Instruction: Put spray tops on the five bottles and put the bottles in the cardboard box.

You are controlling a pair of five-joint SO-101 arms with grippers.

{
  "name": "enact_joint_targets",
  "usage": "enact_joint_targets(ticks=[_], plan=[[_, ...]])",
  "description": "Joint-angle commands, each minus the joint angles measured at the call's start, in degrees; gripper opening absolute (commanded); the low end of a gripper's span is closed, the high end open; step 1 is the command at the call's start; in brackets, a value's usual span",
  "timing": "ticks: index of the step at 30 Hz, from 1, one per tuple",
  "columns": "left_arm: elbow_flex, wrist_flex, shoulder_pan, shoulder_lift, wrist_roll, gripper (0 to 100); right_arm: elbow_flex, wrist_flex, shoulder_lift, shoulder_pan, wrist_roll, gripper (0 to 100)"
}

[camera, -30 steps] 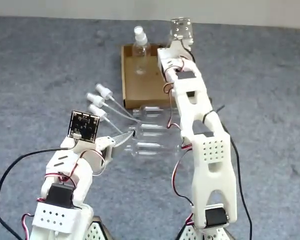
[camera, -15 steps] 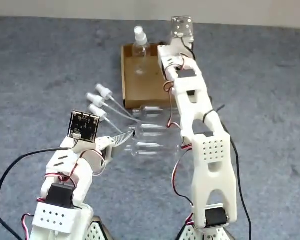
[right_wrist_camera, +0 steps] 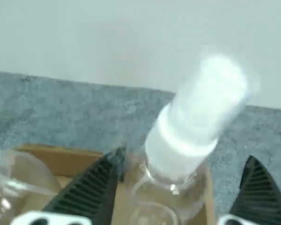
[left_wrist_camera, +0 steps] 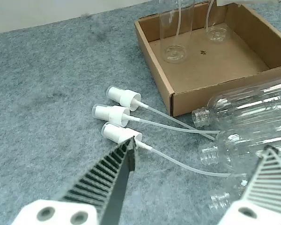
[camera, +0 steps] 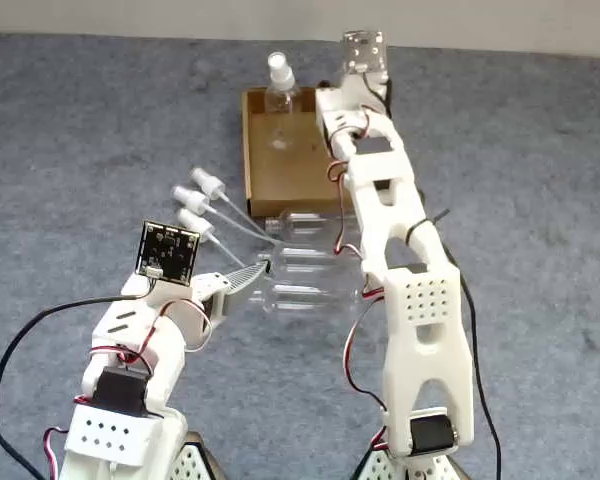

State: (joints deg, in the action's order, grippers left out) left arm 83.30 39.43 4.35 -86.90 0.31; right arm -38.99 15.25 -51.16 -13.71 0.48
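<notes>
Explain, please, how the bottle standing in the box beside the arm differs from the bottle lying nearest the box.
The standing bottle is upright inside the cardboard box; the lying bottle rests on its side outside it. The standing bottle wears a spray top; the lying bottle has a bare, open neck. Both are clear plastic.

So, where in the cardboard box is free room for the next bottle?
The box floor beside the near wall is bare; two standing bottles hold the far end, the right gripper around one. Crowded: carpet before the box, with three lying bottles and three spray tops.
</notes>
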Motion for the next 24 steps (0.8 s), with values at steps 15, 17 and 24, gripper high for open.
enact_joint_targets(ticks=[15, 17, 24], plan=[[-0.13, -1.23, -0.66, -0.40, 0.53, 33, -34.95, 27.74, 1.89, -0.31, -0.53, 32.7], [-0.13, -1.23, -0.66, -0.40, 0.53, 33, -38.02, 30.73, 1.98, -0.31, -0.53, 32.7], [-0.04, -1.23, -0.75, -0.40, 0.53, 33, -54.73, 51.03, 1.98, -1.63, -0.44, 32.6]])
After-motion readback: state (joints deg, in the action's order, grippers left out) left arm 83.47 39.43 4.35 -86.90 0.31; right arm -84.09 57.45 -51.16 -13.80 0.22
